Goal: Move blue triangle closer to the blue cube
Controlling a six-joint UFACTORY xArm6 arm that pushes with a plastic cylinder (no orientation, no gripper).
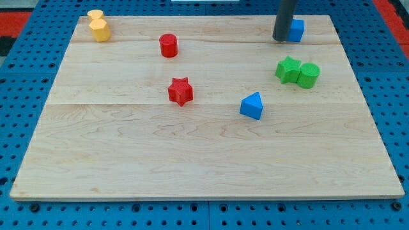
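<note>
The blue triangle point(252, 106) lies on the wooden board right of centre. The blue cube point(296, 30) sits near the board's top edge at the view's upper right, partly hidden by my rod. My tip point(280, 39) rests on the board against the cube's left side, far above and a little right of the blue triangle.
A green star point(287, 69) and a green cylinder point(308, 75) sit touching, between the cube and the triangle, to the right. A red star point(181, 91) is left of the triangle, a red cylinder point(169, 45) above it. Two yellow blocks point(98, 26) sit at the upper left corner.
</note>
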